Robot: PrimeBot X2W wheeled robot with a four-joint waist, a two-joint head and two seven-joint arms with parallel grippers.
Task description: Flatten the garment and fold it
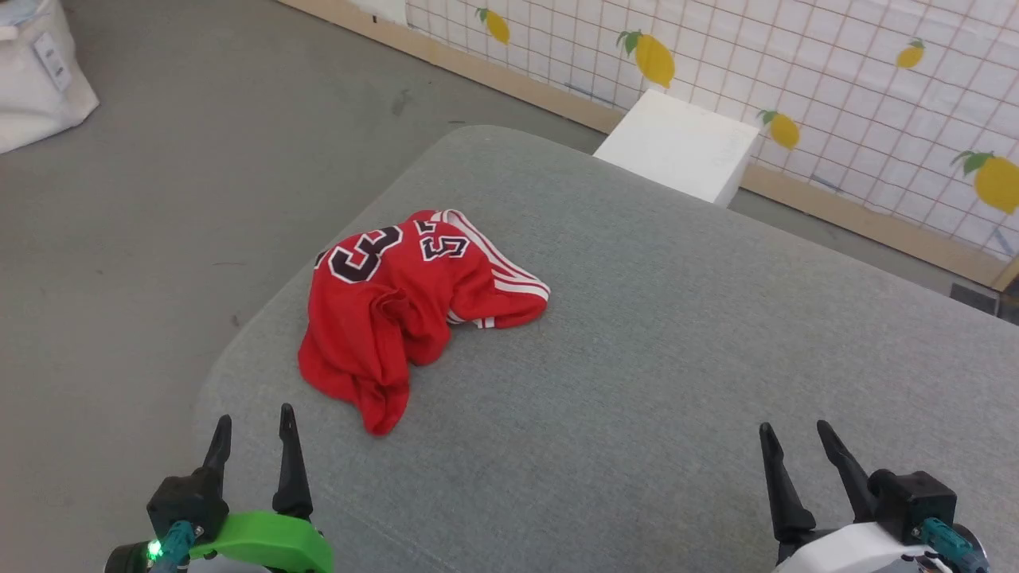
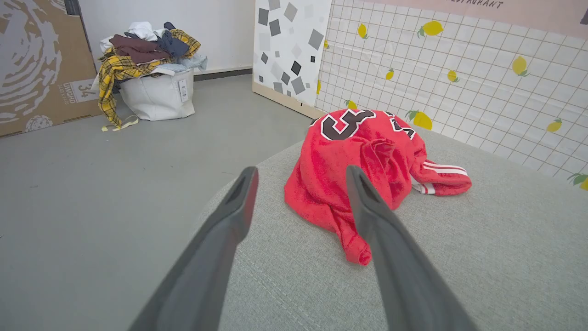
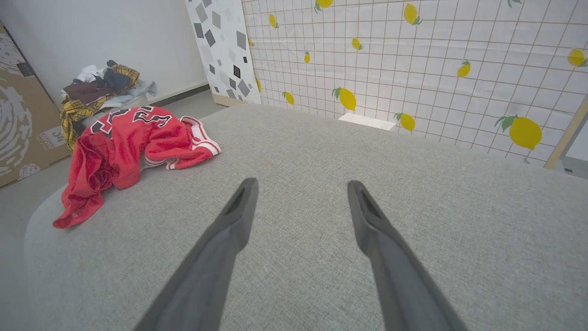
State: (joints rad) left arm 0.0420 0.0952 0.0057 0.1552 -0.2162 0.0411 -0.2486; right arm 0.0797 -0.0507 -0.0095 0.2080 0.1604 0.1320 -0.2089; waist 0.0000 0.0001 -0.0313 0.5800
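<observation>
Garment point(image 1: 382, 318) crumpled | left end effector point(image 1: 255, 414), right end effector point(image 1: 794, 426) spread, empty | wrist-views: clothes bin point(image 2: 156, 96)

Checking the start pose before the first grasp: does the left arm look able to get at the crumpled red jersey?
Probably yes. The left gripper is open, and the jersey lies just ahead of its fingertips on the grey cushion, near that side's edge, with nothing between them.
</observation>
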